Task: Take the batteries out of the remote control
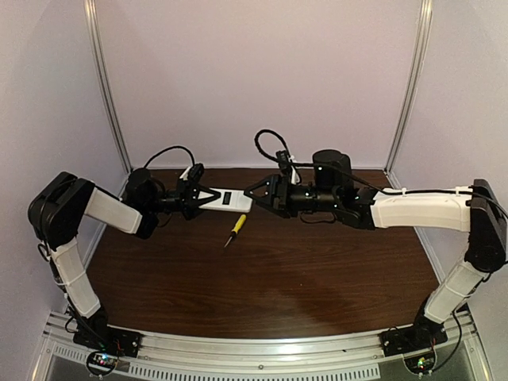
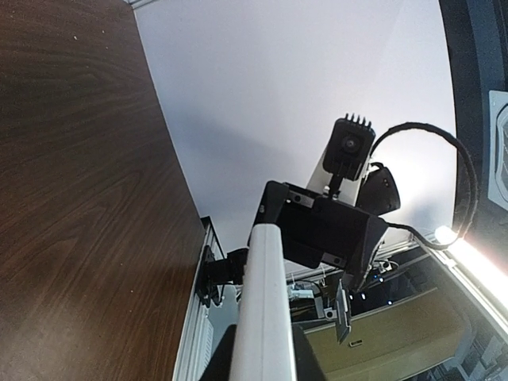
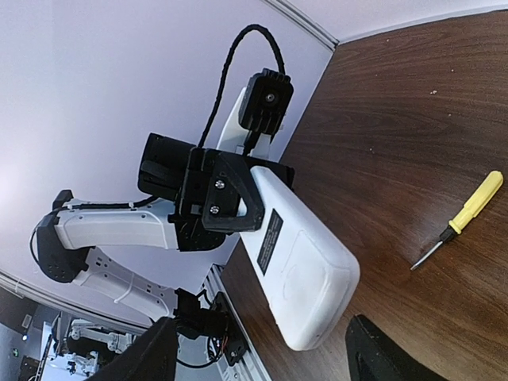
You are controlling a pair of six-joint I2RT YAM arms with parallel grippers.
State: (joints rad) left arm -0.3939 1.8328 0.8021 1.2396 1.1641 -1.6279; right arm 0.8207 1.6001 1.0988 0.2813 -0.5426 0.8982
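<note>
The flat white plastic remote control with rounded corners (image 1: 228, 200) was held clear of the dark wooden counter (image 1: 278, 278), near the middle of its far edge. The left hand (image 1: 206, 198) was clamped on one short end. The right hand (image 1: 252, 198) stood at the free end with its fingers (image 3: 155, 353) apart, touching nothing.

In the right wrist view the upturned face carried a dark label and a shallow thumb recess. No batteries showed in any view, so they were judged to sit under a cover.

The slab was judged light, stiff and smooth, so it would tend to slip or twist under a one-end grip. The long edges offered the firmest hold. Any cover would need a push at the recess, not a squeeze.

A yellow-handled screwdriver with a thin metal shaft (image 1: 236, 228) lay on the counter just below the remote control.
</note>
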